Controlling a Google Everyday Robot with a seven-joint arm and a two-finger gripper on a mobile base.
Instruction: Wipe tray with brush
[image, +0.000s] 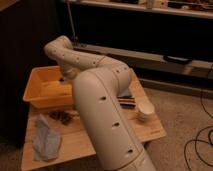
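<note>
The gripper (64, 78) hangs above the tray (42, 100) (mostly behind the arm (102, 105)), jaws pressed together, any hold hidden.

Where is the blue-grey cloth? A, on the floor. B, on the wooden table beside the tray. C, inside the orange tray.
B: the cloth lies crumpled on the table, outside the tray; the pincer is over the tray, largely hidden by the arm.

My feed: dim, warm, blurry. White robot arm (102, 107) brightest; dark gripper (63, 78) shadowed over orange-yellow rectangular plastic tray (46, 101); background near black.
</note>
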